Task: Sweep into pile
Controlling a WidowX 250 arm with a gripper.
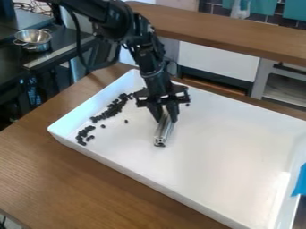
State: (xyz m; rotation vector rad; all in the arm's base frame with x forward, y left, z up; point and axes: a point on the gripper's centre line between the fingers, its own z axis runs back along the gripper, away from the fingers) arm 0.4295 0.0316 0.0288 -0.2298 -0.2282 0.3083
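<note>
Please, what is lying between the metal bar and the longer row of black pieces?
In the camera view, one stray black piece lies between the metal bar and that row, on the white tray.

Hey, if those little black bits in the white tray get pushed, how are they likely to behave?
The black bits look small and roundish, so they may roll or scatter; a few lie apart. The white tray looks smooth, so they'd probably slide easily. Its raised walls should stop strays.

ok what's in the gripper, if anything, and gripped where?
Silvery metal bar, held by the gripper at its upper end in the camera view; the lower end sticks out.
</note>
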